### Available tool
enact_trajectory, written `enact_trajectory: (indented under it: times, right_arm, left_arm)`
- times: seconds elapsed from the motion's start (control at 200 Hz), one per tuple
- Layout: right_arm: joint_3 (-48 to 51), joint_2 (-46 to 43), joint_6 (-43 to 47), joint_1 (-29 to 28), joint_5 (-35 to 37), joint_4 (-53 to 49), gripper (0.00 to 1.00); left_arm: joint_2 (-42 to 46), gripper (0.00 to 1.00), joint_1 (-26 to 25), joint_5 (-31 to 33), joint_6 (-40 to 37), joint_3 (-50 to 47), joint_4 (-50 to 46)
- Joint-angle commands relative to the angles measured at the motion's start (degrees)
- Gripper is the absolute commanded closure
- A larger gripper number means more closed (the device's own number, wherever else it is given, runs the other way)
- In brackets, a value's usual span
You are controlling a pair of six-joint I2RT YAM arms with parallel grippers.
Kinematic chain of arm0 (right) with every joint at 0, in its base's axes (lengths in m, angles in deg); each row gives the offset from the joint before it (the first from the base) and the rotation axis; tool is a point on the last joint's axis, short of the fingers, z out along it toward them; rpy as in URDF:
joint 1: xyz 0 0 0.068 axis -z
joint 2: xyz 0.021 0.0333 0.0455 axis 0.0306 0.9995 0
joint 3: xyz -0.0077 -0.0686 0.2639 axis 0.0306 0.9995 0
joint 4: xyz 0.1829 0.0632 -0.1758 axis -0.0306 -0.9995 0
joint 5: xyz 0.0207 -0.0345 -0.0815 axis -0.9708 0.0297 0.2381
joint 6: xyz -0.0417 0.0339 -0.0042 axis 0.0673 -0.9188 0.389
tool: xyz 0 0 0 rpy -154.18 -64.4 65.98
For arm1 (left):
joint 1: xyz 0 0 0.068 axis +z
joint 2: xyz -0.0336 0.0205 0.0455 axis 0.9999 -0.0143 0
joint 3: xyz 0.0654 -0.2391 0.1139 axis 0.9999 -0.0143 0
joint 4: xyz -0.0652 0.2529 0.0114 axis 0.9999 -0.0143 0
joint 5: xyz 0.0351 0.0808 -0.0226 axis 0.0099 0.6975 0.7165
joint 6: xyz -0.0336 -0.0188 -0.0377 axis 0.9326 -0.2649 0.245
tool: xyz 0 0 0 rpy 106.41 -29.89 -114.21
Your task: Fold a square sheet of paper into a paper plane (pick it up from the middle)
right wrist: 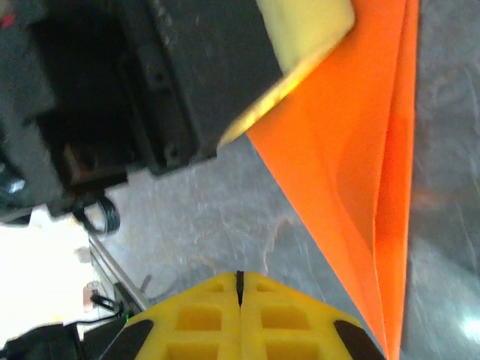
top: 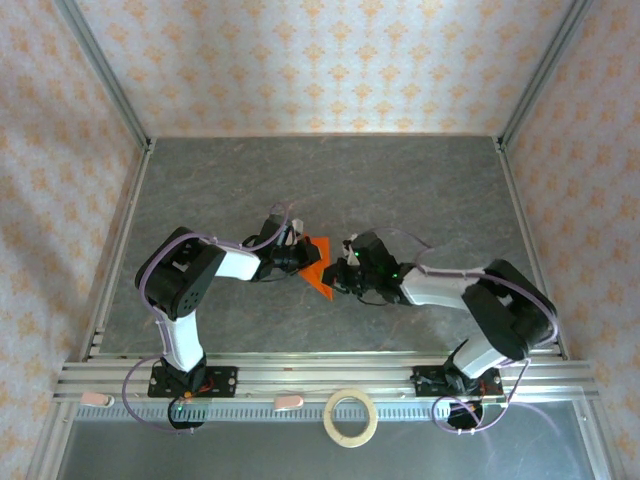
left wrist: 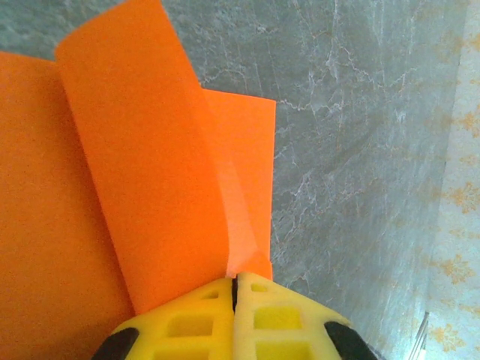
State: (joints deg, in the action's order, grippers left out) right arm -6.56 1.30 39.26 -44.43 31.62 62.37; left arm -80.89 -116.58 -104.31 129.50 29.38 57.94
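Left arm (top: 182,335), right arm (top: 440,285): black joint housings, white links, purple cables looped alongside. Fingers (left wrist: 187,322) yellow, square cut-outs, black bases.

Paper plane (top: 320,274) left of right tool (top: 346,274)

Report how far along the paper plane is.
Done: the paper plane is already creased into layered panels, and in the right wrist view it narrows toward a point. In hand: the left end effector is shut and appears to pinch a corner of the paper, while the right end effector is shut beside it, holding nothing. Left: one flap curls loose, so the folding looks unfinished.
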Motion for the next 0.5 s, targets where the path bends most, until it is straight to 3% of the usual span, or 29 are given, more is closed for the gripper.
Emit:
enact_trajectory:
  times: [0.0, 0.25, 0.36, 0.495]
  right_arm:
    - [-4.0, 5.7, 0.4, 0.3, 0.9, -0.2, 1.0]
    - [-10.9, 14.1, 4.5, 1.6, 3.6, -6.3, 1.0]
    - [-6.8, 15.3, 5.5, 2.6, 5.2, -6.9, 1.0]
    - [3.1, 15.0, 3.1, 2.9, -1.1, 1.7, 1.0]
  left_arm:
    - [-0.8, 1.0, 0.1, 3.3, -0.8, -1.6, -5.6]
    - [-1.0, 1.0, 0.0, 3.1, -0.9, -1.2, -5.5]
    - [-0.9, 1.0, 0.0, 2.8, -0.9, -1.3, -5.3]
    - [-0.1, 1.0, 0.0, 2.5, -0.9, -1.2, -5.2]
